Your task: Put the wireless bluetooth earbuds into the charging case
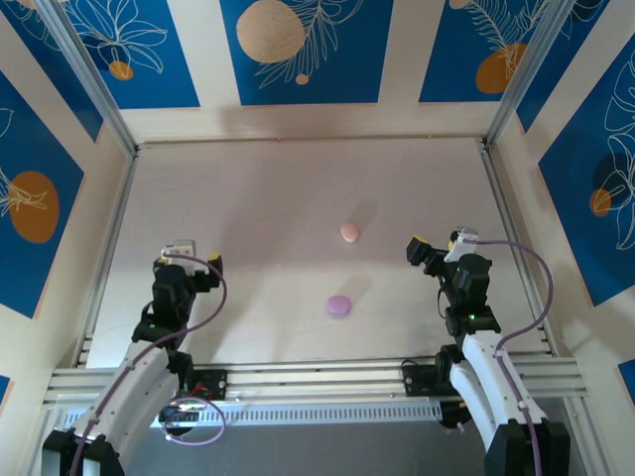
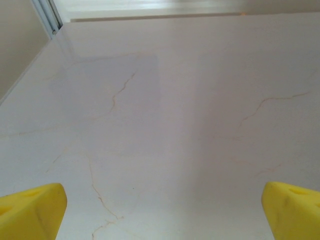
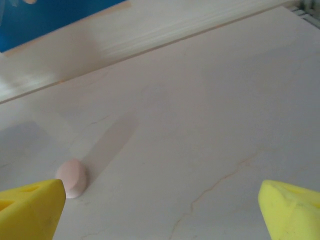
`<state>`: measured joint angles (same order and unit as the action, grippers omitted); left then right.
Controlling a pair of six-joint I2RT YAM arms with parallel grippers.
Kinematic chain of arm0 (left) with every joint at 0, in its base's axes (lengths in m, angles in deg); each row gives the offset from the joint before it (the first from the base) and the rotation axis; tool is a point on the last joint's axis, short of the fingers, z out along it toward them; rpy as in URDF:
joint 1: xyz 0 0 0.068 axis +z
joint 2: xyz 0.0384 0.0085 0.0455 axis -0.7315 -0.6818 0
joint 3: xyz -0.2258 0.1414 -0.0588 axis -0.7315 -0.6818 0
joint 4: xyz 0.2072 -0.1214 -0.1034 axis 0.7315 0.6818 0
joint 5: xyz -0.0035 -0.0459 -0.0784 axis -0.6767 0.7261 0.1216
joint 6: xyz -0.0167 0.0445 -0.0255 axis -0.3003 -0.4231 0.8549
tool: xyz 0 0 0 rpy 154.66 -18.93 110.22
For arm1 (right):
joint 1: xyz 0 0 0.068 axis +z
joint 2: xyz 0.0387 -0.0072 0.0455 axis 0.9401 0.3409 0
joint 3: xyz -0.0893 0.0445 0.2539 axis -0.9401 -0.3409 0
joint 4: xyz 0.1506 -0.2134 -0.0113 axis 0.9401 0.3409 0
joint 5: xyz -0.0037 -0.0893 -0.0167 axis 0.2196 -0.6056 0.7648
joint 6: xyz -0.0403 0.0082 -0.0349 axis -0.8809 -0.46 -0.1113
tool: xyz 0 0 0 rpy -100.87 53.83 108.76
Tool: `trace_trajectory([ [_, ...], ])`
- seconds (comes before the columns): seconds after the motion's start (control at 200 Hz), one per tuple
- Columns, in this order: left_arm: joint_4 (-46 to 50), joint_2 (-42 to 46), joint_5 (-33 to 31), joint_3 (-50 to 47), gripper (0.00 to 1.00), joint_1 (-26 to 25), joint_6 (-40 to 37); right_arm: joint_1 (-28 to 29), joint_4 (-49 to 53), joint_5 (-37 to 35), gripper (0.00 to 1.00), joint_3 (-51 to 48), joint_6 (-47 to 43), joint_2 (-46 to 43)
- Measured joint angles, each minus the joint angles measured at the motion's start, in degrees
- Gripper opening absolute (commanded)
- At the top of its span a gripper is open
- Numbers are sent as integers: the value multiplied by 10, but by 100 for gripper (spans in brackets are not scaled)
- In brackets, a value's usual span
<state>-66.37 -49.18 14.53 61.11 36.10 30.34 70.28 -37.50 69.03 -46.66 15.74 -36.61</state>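
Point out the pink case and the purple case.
pink case (image 1: pixel 349 232): top view, middle of its upper face.
purple case (image 1: pixel 339 305): top view, middle of its upper face.

table (image 1: pixel 248 198) | pink case (image 1: pixel 349 232) right of centre | purple case (image 1: pixel 339 305) nearer front (not touching)

You have a pale, marble-patterned table (image 1: pixel 248 218) before you, its surface crossed by thin brownish veins (image 2: pixel 115 95) that read clearly from both wrist views. Silver metal rails (image 1: pixel 107 248) run along its left and right sides, and a ribbed metal beam (image 1: pixel 317 375) lies across the near edge. Around it stand light wooden walls (image 1: pixel 203 59) carrying blue panels (image 1: pixel 303 45) printed with white leaf outlines and orange discs (image 1: pixel 32 205). In your right wrist view, one blue panel sits at upper left above a pale wooden ledge (image 3: pixel 150 37).
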Motion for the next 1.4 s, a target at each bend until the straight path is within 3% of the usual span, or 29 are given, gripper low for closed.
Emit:
trace_trajectory([
  [0.265, -92, -135, -10, -2, 100, 0, -15, -1, -66, -49, 99, -29, -2, 56],
  [0.7, -253, -357, -36, 68, 100, 0, -45, -7, -225, -76, 99, 32, -15, 332],
  [0.96, -345, -430, -42, 89, 100, 0, -74, 4, -283, -74, 99, 56, -63, 365],
  [1.11, -416, -490, -44, 94, 100, 6, -83, 29, -355, -70, 99, 56, -101, 438],
  [1.396, -556, -539, -21, 50, 100, 10, -92, 57, -422, -49, 99, 53, -156, 469],
])
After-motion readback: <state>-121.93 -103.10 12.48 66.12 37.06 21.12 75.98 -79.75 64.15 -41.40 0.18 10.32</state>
